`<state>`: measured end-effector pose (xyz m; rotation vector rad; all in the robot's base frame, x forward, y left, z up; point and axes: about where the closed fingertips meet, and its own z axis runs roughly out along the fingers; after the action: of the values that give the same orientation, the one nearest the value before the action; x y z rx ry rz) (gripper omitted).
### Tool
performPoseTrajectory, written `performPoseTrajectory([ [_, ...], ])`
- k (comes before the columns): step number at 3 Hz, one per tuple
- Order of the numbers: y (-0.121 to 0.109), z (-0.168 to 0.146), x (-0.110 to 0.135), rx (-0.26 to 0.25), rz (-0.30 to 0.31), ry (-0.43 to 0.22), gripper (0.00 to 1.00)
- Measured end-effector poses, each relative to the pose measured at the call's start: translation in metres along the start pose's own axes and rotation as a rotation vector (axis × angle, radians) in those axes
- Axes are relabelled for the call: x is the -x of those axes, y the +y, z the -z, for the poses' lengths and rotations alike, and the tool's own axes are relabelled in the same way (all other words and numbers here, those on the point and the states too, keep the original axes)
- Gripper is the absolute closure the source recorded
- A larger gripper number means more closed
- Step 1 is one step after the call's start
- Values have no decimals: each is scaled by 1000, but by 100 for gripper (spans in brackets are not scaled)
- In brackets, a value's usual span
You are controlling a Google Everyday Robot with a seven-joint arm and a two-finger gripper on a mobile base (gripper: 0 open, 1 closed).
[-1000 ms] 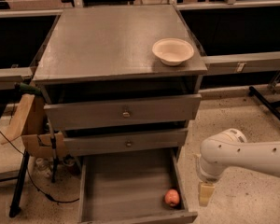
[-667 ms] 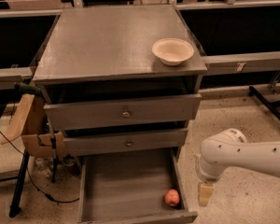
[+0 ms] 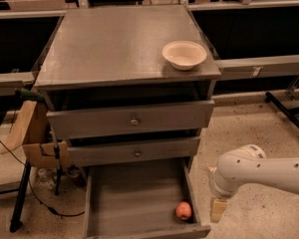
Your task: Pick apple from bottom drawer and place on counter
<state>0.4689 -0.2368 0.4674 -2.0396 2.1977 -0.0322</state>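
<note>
The apple [image 3: 183, 210] is small and red-orange. It lies in the front right corner of the open bottom drawer [image 3: 134, 198], a wide grey tray pulled out at the foot of the cabinet. The counter [image 3: 114, 41] is the flat grey top of the cabinet. My white arm [image 3: 259, 173] comes in from the right. My gripper [image 3: 218, 209] hangs low beside the drawer's right wall, just right of the apple and outside the drawer.
A cream shallow bowl [image 3: 184, 54] sits at the counter's front right. Two upper drawers with brass knobs [image 3: 134, 121] are slightly open. A cardboard piece on a stand [image 3: 30, 133] with cables is left of the cabinet. Dark benches run behind.
</note>
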Motion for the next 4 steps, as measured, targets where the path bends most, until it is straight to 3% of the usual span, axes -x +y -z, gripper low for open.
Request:
performPoseTrajectory([
  [1,-24,-32,-9,-64,-25,-100,0],
  [2,-51,-84,-20,-99,-29,-205,0],
  [3,-57,-138,-21,-71,4,-290,0],
  [4,-66,-231,-23,-28,68,-365,0],
])
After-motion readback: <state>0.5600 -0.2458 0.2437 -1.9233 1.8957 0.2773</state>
